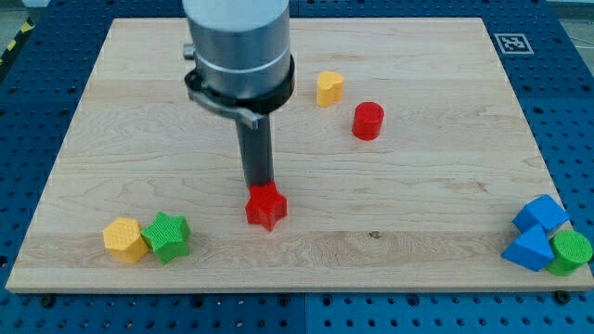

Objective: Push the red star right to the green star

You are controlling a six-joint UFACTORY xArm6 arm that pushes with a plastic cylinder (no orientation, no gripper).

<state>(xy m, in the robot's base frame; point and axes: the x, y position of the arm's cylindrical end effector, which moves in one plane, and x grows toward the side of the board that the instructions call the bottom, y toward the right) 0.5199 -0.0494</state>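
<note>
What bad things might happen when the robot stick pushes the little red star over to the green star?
My tip sits at the top edge of the red star block, not on its right side, so a push from here would probably send it down the wooden board, not toward the green star block. The star's points could make it spin away. A hard shove may also bump the touching yellow block.

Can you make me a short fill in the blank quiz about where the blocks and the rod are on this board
1. My tip sits at the upper edge of the red ____.
2. The green star touches a ____ block on its left.
3. The red cylinder lies toward the view's ____ from the red star.
4. The green cylinder sits beside two ____ blocks.

Missing words: star; yellow; upper right; blue
</note>
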